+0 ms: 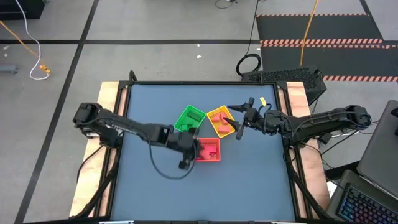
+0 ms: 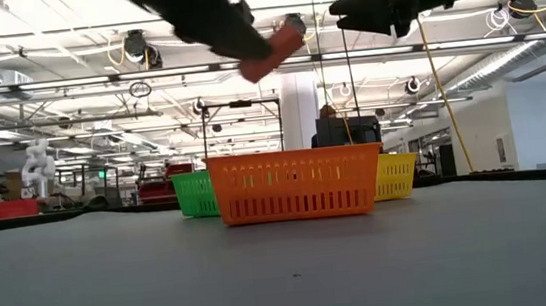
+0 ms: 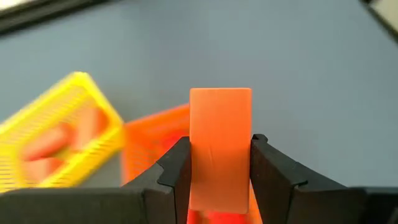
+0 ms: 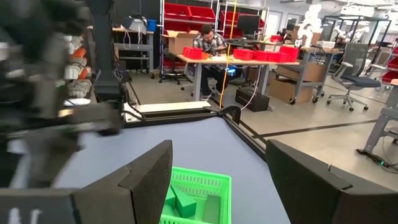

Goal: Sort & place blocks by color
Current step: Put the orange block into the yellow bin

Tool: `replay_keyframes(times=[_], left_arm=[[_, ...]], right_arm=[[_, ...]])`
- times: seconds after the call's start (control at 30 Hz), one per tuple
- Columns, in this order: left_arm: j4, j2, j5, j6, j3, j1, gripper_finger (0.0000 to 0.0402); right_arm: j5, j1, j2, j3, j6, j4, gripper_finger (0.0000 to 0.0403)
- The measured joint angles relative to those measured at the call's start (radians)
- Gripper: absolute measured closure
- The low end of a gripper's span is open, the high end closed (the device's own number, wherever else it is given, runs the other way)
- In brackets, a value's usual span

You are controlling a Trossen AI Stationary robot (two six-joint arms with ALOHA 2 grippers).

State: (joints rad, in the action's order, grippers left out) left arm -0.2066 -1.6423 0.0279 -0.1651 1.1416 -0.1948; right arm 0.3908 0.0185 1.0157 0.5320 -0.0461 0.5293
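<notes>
My left gripper (image 1: 196,149) hovers over the red tray (image 1: 213,156), shut on a red-orange brick (image 3: 221,124). In the low view the brick (image 2: 269,53) hangs high above the red tray (image 2: 296,186). My right gripper (image 1: 239,129) is open and empty above the yellow tray (image 1: 217,129). Its wrist view looks between the fingers (image 4: 219,152) onto the green tray (image 4: 205,180), where green blocks (image 4: 180,202) lie. Salmon blocks (image 3: 56,140) lie in the yellow tray (image 3: 93,93). My left gripper pinches the brick by its two long side faces (image 3: 194,162), one finger (image 3: 174,168) on each side. The fingers lie along the brick, whose free end (image 3: 221,99) sticks out past the fingertips. They slant down from the table's left. The brick is lifted clear and tilted.
The green tray (image 1: 189,118), the yellow tray and the red tray stand close together at the table's middle, with bare blue table (image 1: 249,186) all around them. A black cable (image 1: 165,171) loops below my left arm. A person sits at a desk beyond the table (image 4: 208,38).
</notes>
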Motion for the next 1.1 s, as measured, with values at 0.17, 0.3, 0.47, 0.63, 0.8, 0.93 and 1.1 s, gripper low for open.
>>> replay_keyframes(times=[0.17,0.3,0.47,0.63,0.8,0.93,1.1], left_arm=[[0.044,0.001,0.000,-0.046,0.000,0.110,0.0275],[0.066,0.001,0.001,-0.084,0.000,0.180,0.0275],[0.152,-0.003,-0.033,-0.114,0.000,0.255,0.0275],[0.260,-0.043,-0.085,-0.076,0.001,0.329,0.0275],[0.296,-0.132,-0.080,-0.035,0.001,0.365,0.0275],[0.377,-0.197,-0.047,0.050,0.023,0.361,0.0275],[0.393,-0.240,-0.015,0.113,0.088,0.357,0.0275]], right_arm=[[0.000,0.001,0.000,0.000,-0.008,0.005,0.0149],[0.000,0.001,0.000,0.000,-0.026,0.000,0.0149],[0.002,-0.006,0.000,0.000,-0.059,-0.003,0.0149],[0.002,-0.006,0.000,0.000,-0.099,0.001,0.0149],[0.001,-0.010,0.000,0.000,-0.113,0.032,0.0149],[0.001,-0.024,0.000,0.000,-0.113,0.031,0.0149],[0.001,-0.042,0.000,0.000,-0.096,0.017,0.0149]])
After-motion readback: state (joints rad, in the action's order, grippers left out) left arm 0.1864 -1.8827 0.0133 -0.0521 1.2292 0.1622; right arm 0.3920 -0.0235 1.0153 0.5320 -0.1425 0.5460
